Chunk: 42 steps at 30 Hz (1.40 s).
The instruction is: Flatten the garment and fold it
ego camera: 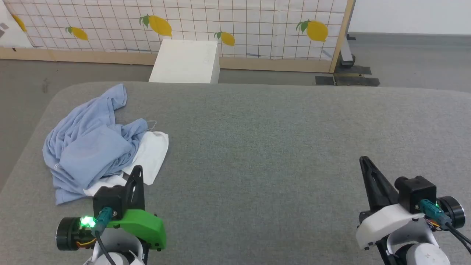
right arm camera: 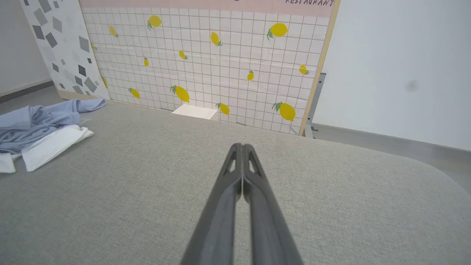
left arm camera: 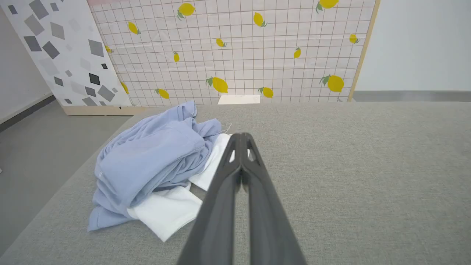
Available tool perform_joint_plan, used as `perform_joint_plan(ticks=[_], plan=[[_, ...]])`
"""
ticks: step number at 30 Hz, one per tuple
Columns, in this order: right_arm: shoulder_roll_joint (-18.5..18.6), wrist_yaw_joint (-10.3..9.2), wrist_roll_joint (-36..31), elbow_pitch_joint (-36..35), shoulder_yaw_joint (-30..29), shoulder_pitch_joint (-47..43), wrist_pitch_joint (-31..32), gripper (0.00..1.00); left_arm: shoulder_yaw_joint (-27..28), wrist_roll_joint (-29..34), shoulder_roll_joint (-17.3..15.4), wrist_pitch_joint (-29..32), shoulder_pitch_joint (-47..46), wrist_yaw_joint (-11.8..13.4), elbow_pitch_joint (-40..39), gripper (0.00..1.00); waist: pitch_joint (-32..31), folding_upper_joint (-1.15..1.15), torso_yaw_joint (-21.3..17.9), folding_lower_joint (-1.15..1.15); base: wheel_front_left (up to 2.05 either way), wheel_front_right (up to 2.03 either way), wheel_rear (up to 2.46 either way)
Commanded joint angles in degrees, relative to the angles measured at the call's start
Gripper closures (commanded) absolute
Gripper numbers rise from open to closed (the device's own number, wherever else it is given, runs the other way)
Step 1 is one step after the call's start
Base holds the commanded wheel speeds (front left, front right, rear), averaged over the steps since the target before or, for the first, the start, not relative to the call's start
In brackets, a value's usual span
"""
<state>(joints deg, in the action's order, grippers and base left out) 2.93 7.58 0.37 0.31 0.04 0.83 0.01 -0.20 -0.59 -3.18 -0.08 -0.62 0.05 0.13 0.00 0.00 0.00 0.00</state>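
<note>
A wide grey fabric-covered surface (ego camera: 257,147) with rounded corners takes up most of the head view. The garment (ego camera: 92,147), a light blue shirt, lies crumpled in a loose heap near the surface's far left corner, with white fabric showing along its near and right edges. The left end effector (ego camera: 138,170) sits at the lower left, its two long dark fingers pressed together and holding nothing. Its tip points at the white edge of the heap, just beside it; it does not touch the cloth. The right end effector (ego camera: 364,160) sits at the lower right, well apart from the garment, over bare grey fabric. Its fingers are likewise pressed together and hold nothing. Beyond the surface's far edge, a white box (ego camera: 186,62) stands on the grey floor (ego camera: 404,59) in front of a tiled panel printed with yellow lemons (ego camera: 257,22).
</note>
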Motion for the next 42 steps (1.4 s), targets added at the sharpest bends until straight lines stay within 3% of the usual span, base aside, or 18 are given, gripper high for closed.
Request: perform_joint_plan(ticks=[1,9,10,28,42], plan=[[-0.05,-0.09,-0.37,-0.31,-0.04,-0.83,-0.01,1.00,0.20,0.59,0.30,0.08,0.62,-0.05,-0.13,1.00,0.00,0.00,0.00,0.00,0.00,0.00,0.00],[-0.05,-0.09,-0.37,-0.31,-0.04,-0.83,-0.01,1.00,0.20,0.59,0.30,0.08,0.62,-0.05,-0.13,1.00,0.00,0.00,0.00,0.00,0.00,0.00,0.00],[-0.05,-0.09,-0.37,-0.31,-0.04,-0.83,-0.01,0.00,0.20,0.59,0.30,0.08,0.62,-0.05,-0.13,0.00,0.00,0.00,0.00,0.00,0.00,0.00,0.00],[0.00,-0.01,2.05,2.19,-0.25,-0.43,-1.76,0.00,-1.09,-1.61,0.03,-1.75,-0.17,0.78,1.83,0.00,0.01,0.00,0.45,0.00,0.00,0.00,0.00],[0.00,-0.02,3.67,3.99,0.15,-1.01,-3.41,0.00,-1.24,-2.87,-0.15,-3.39,0.23,1.63,2.80,0.00,-0.36,0.00,3.74,0.00,0.00,0.00,0.00]])
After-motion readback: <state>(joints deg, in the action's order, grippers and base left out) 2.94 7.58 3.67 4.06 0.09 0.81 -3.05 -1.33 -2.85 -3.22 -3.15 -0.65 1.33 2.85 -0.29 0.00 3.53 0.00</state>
